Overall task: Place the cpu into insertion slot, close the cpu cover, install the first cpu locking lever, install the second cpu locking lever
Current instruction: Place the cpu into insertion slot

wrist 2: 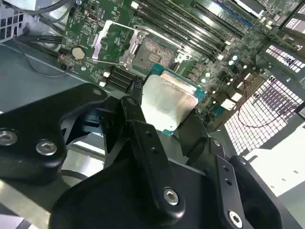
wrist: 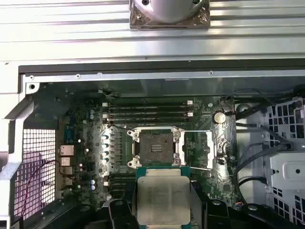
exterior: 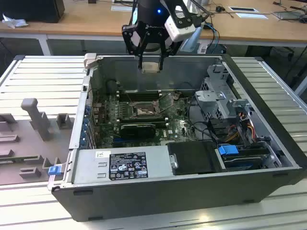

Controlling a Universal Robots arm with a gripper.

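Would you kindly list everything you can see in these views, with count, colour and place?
table: one, silver, ribbed, under the case.
case: one, dark grey, open, on the table.
board: one, green, inside the case.
slot: one, dark, empty, on the board.
cover: one, silvery, open beside the slot.
memory slots: several, black, beside the slot.
power supply: one, silver, in the case.
cpu: one, silver-grey, held above the case.
gripper: one, black, shut on the cpu.
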